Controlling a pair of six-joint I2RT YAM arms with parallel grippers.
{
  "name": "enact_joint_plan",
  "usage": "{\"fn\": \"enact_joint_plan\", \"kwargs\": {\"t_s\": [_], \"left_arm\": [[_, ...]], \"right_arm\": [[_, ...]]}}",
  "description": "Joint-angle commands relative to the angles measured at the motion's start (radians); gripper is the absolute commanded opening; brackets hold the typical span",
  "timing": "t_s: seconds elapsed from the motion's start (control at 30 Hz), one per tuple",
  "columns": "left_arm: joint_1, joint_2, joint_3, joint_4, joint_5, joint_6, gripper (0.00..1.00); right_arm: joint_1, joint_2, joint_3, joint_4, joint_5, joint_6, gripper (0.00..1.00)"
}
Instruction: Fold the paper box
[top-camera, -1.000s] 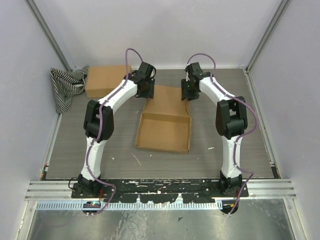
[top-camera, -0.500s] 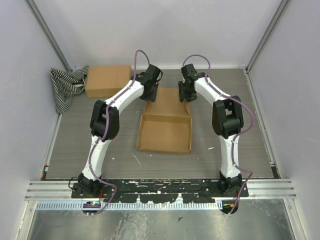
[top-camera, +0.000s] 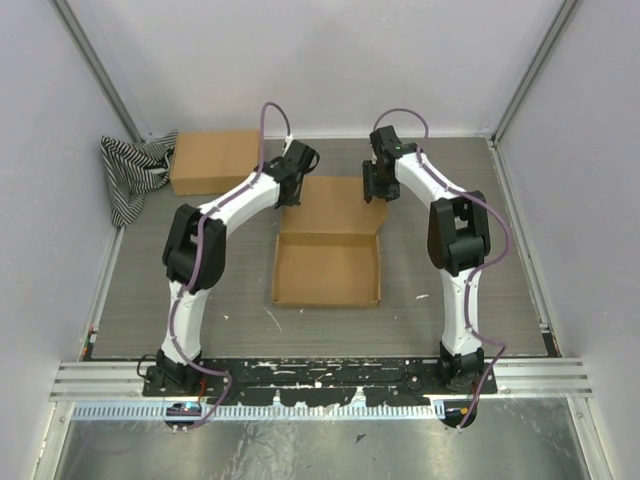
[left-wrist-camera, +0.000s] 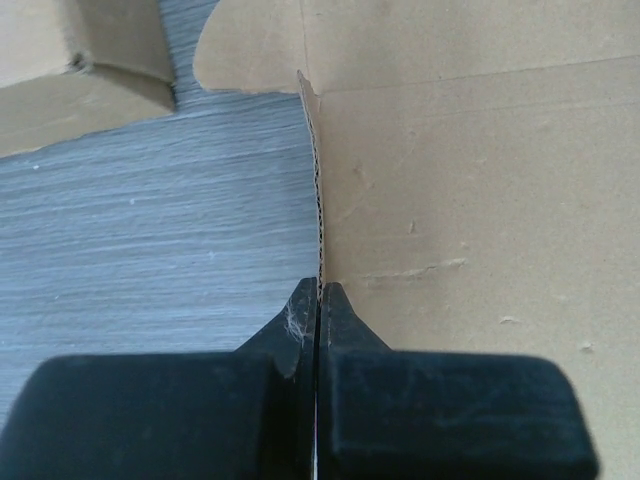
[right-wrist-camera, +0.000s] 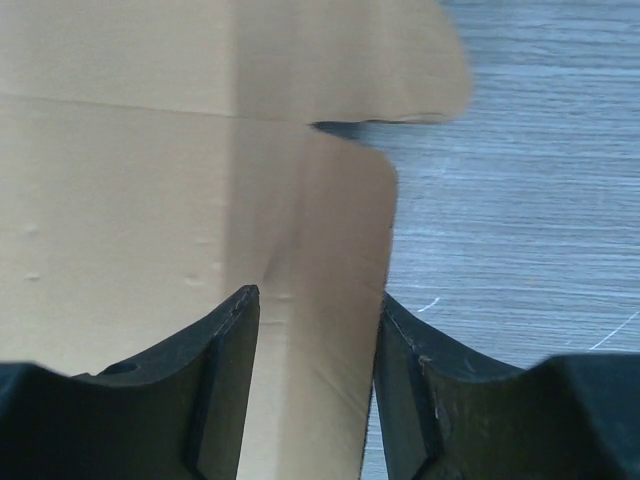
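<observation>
Though open and not yet folded, sits near the middle of the grey wood-grain tabletop (top-camera: 150, 290): brown cardboard box (top-camera: 328, 272), shallow tray part toward the arm bases, flat lid panel (top-camera: 335, 205) stretched out on the far side.

Pinches, with the left fingers (left-wrist-camera: 290, 340) pressed fully together, the thin side flap (left-wrist-camera: 318, 200) on the left edge of that lid panel. Shows the flap edge-on in the left wrist view, corrugation visible, bare tabletop to one side and the lid's brown face to the other.

Straddles, with the right fingers (right-wrist-camera: 225, 370) set partly apart, the rounded side tab (right-wrist-camera: 320, 230) on the right edge of the lid panel, cardboard filling the gap between them. Cannot tell whether pressing on the tab's edges or merely resting beside them.

Seen from above: both arms arched over to the far half of the tabletop, one at each side of the lid panel, tray part untouched.

At the far left, a small gap from the task's box: second flat brown cardboard carton (top-camera: 215, 160), touching a crumpled black-and-white striped cloth (top-camera: 130, 170) in the corner.
</observation>
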Motion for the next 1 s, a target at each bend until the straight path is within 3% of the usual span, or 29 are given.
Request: {"fn": "enact_joint_plan", "kwargs": {"t_s": [0.0,0.47,0.7,0.87,0.97], "left_arm": [[0.002,-0.147,-0.158,0.259,-0.082,0.031,0.0],[0.002,-0.402,-0.632,0.959,-0.125,0.059,0.0],[0.004,-0.455,-0.839,1.323,-0.11,0.084,0.0],[0.004,-0.466,-0.896,1.464,-0.067,0.109,0.0],[0.003,-0.472,-0.906,1.5,-0.047,0.13,0.0]], "right_arm": [[-0.069,-0.094,0.016,0.012,-0.072,-0.009,0.52],[-0.136,-0.137,0.021,0.006,-0.317,-0.045,0.52],[-0.165,-0.181,0.006,0.032,-0.464,-0.091,0.65],[-0.179,-0.184,0.036,0.027,-0.475,-0.11,0.64],[-0.179,-0.18,0.076,0.006,-0.48,-0.119,0.57]]}}
